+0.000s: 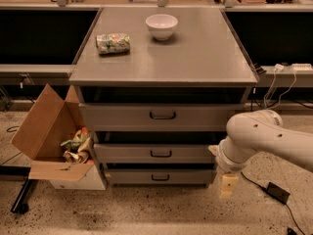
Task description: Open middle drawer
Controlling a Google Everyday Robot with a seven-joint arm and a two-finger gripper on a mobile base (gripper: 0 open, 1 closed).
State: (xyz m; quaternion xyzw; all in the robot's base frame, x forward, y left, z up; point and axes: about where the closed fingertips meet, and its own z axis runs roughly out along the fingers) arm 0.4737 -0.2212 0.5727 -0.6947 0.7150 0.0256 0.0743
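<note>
Right of the cabinet (205,53), I am hanging my pincer (228,186) low, clenched or released I cannot tell, likely staging to reach the handle (161,153) of the middle drawer (127,153).

Matt grey metal middle drawer (127,153); glossy white bowl (161,26); brown cardboard box (41,126); speckled floor (146,209); smooth cream plastic gripper (227,186), low, right of that drawer, on a smooth white arm (259,133)
</note>
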